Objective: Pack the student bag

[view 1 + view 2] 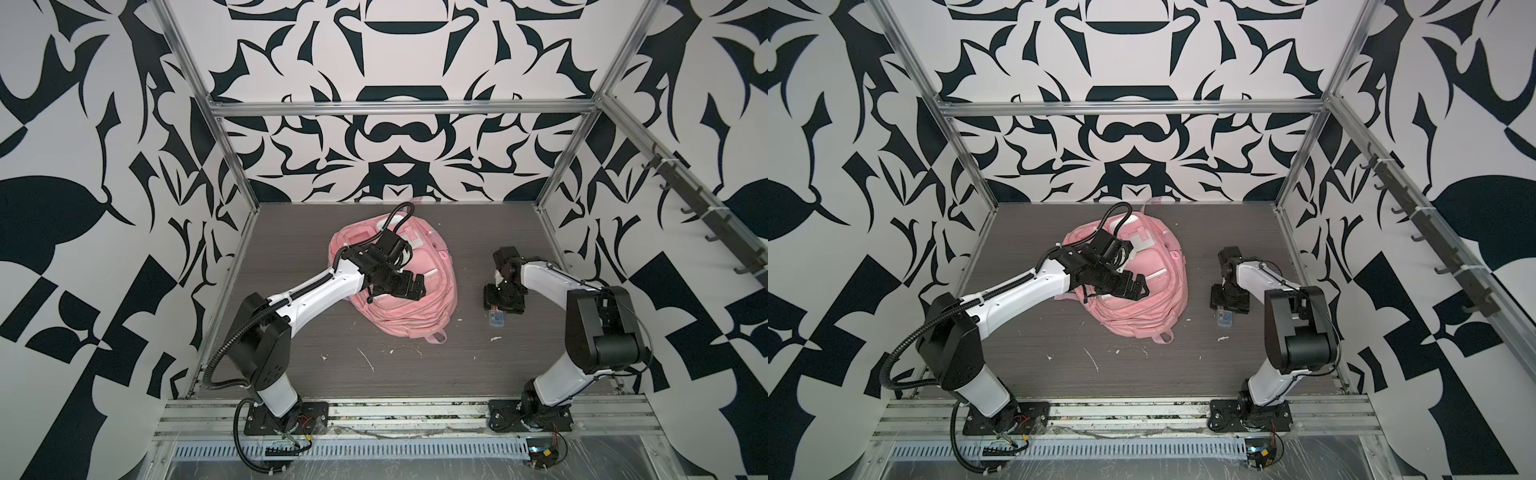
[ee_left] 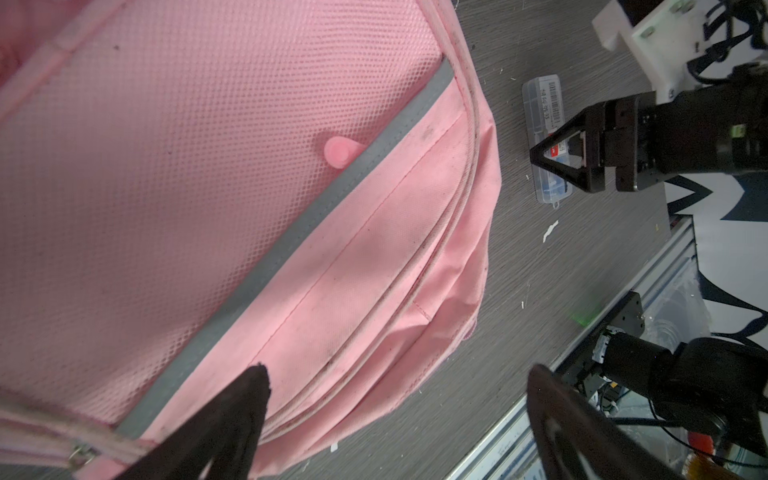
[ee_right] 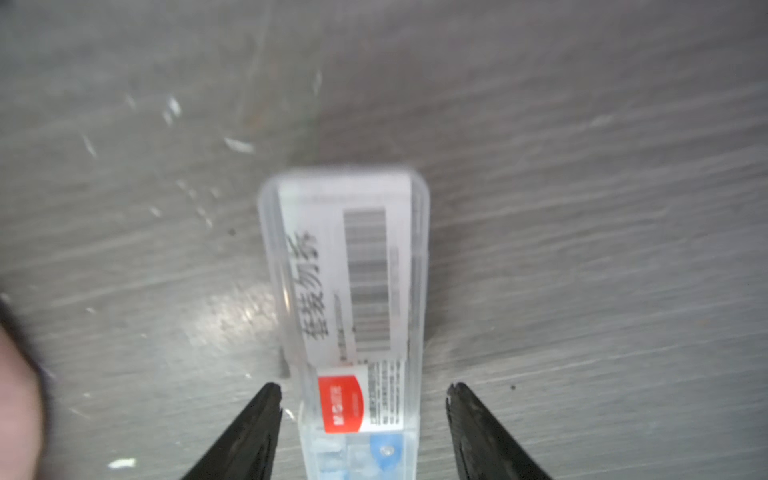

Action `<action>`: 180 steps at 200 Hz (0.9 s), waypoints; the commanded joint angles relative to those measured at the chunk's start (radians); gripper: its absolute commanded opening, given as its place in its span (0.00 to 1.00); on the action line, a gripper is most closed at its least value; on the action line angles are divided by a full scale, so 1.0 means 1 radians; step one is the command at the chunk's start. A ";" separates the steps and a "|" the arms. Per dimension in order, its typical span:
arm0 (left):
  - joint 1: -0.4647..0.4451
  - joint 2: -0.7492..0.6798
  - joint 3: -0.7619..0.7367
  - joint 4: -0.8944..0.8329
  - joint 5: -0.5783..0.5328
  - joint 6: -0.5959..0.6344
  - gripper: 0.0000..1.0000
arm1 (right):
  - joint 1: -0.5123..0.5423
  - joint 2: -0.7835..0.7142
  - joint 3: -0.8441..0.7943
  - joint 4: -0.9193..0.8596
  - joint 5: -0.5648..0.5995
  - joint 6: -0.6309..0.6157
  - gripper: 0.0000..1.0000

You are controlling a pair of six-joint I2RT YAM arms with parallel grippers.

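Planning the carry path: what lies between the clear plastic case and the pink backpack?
Between case and backpack, only bare tabletop with white flecks, in both top views.

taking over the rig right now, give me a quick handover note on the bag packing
The left gripper is open and empty, over the pink student bag.
The right gripper is open, low over a clear plastic case, one finger on each side, neither touching it.
The bag lies front up in the middle of the table. In both top views the case lies flat on the table to its right, apart from it.
Done: nothing visibly packed.
Left: close on the case, lift it, get it into the bag. Whether a pocket is open I cannot tell.
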 commanded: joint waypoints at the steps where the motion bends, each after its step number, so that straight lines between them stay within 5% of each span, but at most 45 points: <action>1: -0.005 0.010 0.020 -0.003 0.018 -0.007 1.00 | 0.006 0.029 0.054 0.005 0.032 -0.011 0.64; 42: -0.007 0.011 0.045 -0.020 0.019 0.016 0.99 | 0.006 0.041 0.062 0.007 0.029 -0.028 0.54; 98: -0.067 0.233 0.312 -0.394 -0.246 0.129 0.99 | 0.006 0.034 0.010 0.031 0.018 -0.028 0.47; 124: -0.086 0.326 0.394 -0.447 -0.280 0.166 1.00 | 0.006 0.023 -0.012 0.046 0.012 -0.034 0.33; 180: -0.123 0.434 0.499 -0.503 -0.365 0.217 0.84 | 0.006 -0.090 -0.061 0.062 0.006 -0.064 0.01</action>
